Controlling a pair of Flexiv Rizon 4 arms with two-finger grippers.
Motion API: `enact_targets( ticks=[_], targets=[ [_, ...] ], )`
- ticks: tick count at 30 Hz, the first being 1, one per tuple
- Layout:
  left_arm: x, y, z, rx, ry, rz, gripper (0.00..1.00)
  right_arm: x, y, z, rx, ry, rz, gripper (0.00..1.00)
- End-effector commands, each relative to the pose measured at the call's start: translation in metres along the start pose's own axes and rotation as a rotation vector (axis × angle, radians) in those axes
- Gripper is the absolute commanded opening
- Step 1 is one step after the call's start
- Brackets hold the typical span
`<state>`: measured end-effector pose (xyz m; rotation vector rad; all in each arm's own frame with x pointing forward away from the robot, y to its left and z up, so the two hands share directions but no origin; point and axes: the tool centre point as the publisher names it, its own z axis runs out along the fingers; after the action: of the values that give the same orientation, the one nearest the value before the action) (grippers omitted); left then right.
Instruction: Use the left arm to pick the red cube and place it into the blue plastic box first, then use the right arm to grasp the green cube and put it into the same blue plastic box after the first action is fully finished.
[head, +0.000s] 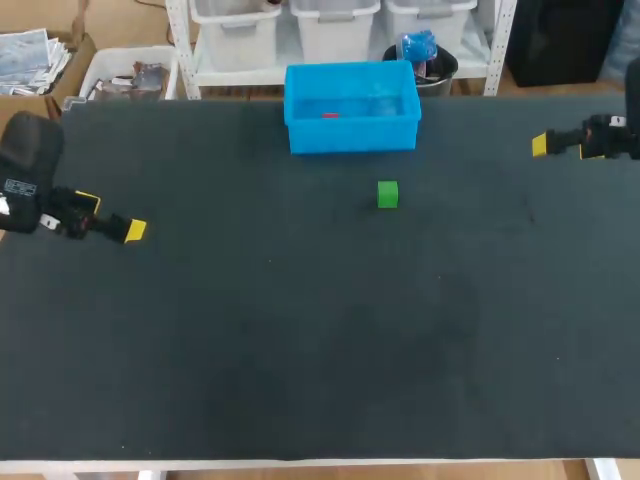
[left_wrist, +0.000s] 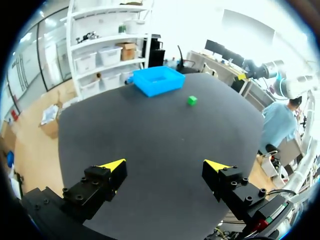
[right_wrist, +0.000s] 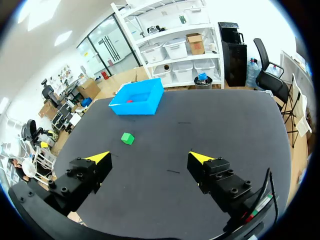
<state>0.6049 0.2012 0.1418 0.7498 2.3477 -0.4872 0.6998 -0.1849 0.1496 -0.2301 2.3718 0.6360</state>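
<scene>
The red cube (head: 330, 115) lies inside the blue plastic box (head: 350, 136), on its floor. It shows only as a small red patch, so I cannot make out its edges or how it is turned. The right wrist view gives the same red spot behind the box's near wall, partly hidden by it. The box is bright blue, rectangular and open on top, and it stands at the far edge of the dark table (head: 300, 350).

The green cube (head: 388, 194) is small and bright green. It sits on the table in front of the box, apart from it and nothing touches it.

The left gripper (left_wrist: 165, 171) hangs over the table's left side, well apart from both cubes. Its jaws are spread wide and nothing is between them. The right gripper (right_wrist: 150, 159) is at the table's right far corner, also far from the green cube, with its jaws spread and empty. In the head view the right arm is cut off at the edge, and only one of its yellow tips is clear.
</scene>
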Motion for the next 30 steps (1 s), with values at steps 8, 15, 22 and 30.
enact_targets(
  ticks=[8,15,22,30],
  targets=[
    [0.001,0.000,-0.001,0.003,-0.003,0.001,1.00,-0.008,0.014,0.013,0.109,0.058,-0.013,1.00],
    [0.001,0.000,-0.001,0.003,-0.003,0.001,1.00,-0.016,0.034,0.032,0.289,0.128,-0.042,1.00],
    [0.001,0.000,-0.001,0.003,-0.003,0.001,1.00,-0.021,0.043,0.052,0.504,0.158,-0.073,1.00],
    [0.001,0.000,-0.001,0.003,-0.003,0.001,1.00,-0.022,0.057,0.082,0.560,0.209,-0.042,1.00]
  ],
)
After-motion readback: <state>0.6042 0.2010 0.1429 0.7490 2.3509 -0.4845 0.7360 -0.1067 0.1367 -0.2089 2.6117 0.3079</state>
